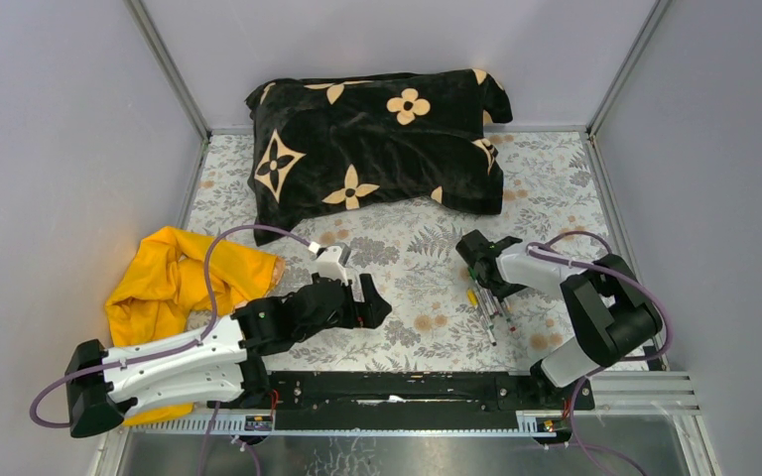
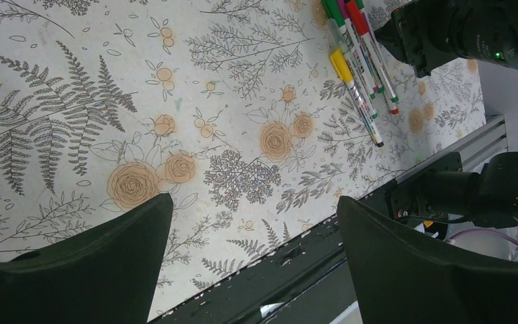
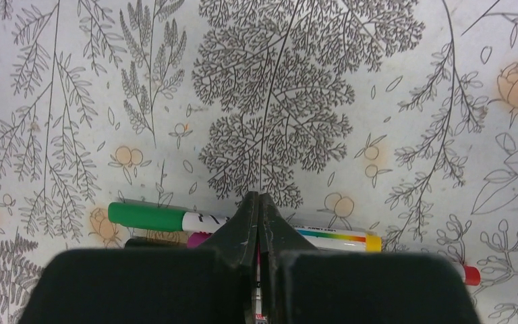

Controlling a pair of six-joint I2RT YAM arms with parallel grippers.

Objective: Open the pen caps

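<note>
Top view — pens (image 1: 489,312) lie side by side, long axes running far-left to near-right, caps (image 1: 472,295) at the far end. Right gripper (image 3: 259,216) pressed together over them — left gripper (image 2: 253,202) spread wide.

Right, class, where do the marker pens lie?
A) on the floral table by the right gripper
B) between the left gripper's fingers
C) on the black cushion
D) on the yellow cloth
A: the marker pens lie side by side on the floral table, right at the tip of the closed right gripper.
</note>
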